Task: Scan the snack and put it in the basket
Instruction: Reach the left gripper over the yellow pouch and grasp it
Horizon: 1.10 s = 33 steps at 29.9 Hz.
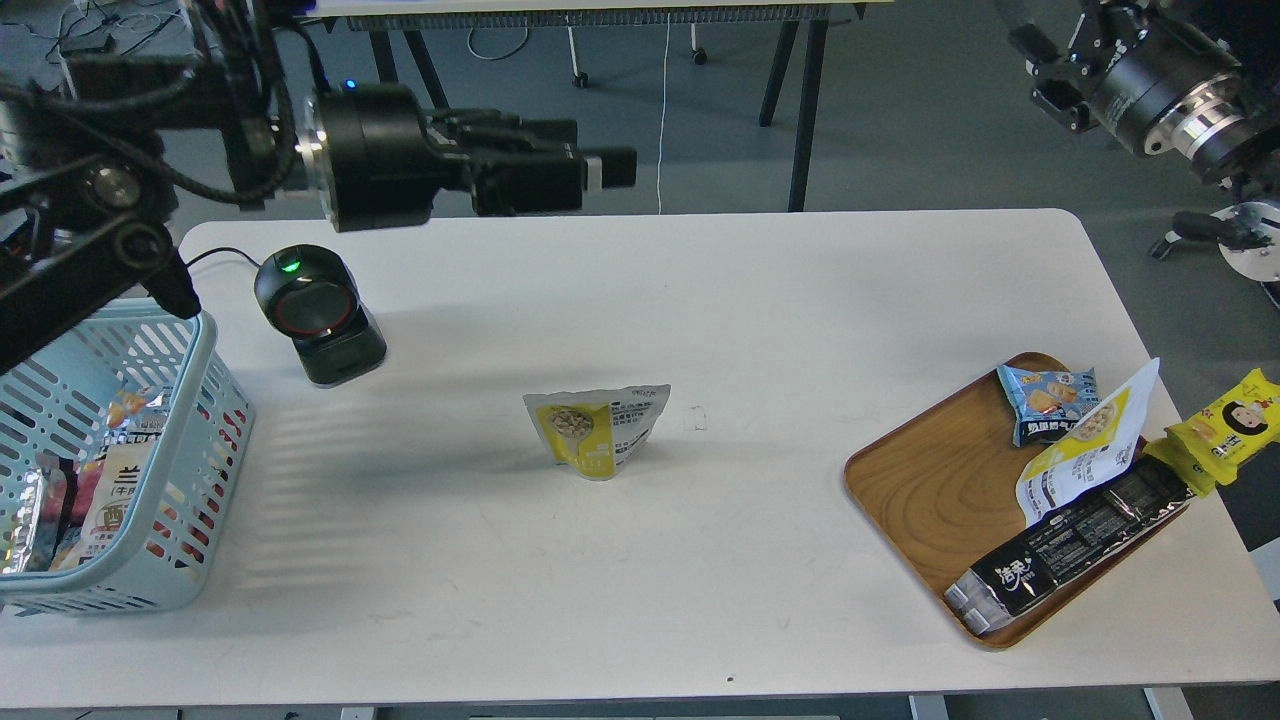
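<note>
The left gripper (612,170) hangs above the far table edge, fingers extended sideways and empty; whether its jaws are parted cannot be told. The right gripper (1050,75) sits high at the far right, jaw state unclear. The snack (597,428) stands on the white table (640,580) below the left gripper, barcode scanner (318,318) and basket (185,470) further left.

Black arms, looped cables; right wrist (1205,118) seemingly ringed in silver.
</note>
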Each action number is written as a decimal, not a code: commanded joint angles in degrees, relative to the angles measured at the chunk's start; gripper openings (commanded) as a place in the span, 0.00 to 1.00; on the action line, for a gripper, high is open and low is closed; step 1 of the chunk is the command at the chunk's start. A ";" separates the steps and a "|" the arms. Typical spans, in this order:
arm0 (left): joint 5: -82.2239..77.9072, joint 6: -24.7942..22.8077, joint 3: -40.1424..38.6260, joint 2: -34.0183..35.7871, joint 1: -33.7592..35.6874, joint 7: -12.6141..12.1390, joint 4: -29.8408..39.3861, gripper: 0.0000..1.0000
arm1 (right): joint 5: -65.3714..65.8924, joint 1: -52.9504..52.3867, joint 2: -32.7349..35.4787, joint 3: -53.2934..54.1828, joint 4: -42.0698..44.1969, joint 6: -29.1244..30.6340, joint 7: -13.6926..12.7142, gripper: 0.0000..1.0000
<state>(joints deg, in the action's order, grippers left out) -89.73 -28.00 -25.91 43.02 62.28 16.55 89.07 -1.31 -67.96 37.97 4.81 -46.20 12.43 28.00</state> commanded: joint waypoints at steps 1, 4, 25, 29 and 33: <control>-15.27 0.00 2.36 -3.38 -0.14 0.85 1.46 0.90 | -9.48 3.70 -0.96 5.11 2.34 3.82 0.00 0.99; -24.85 0.00 2.80 -8.55 -0.05 1.03 1.81 0.89 | -13.18 7.22 -4.11 10.12 4.27 6.98 0.00 0.99; -35.27 0.00 12.47 -14.20 -2.16 1.03 -0.64 0.88 | -16.18 17.25 -17.14 26.39 13.51 14.29 -0.40 0.99; -35.27 0.00 11.59 -13.58 -2.16 1.12 -0.91 0.88 | -16.18 17.07 -17.14 26.31 13.42 14.90 -0.40 0.99; -35.27 0.00 11.59 -13.49 -2.08 1.12 -1.79 0.87 | -16.09 16.81 -17.05 26.22 13.42 15.57 -0.40 0.99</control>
<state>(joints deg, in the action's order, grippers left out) -125.01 -28.00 -14.30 29.46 60.12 17.61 87.99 -17.42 -50.88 20.83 31.08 -32.78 27.65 27.60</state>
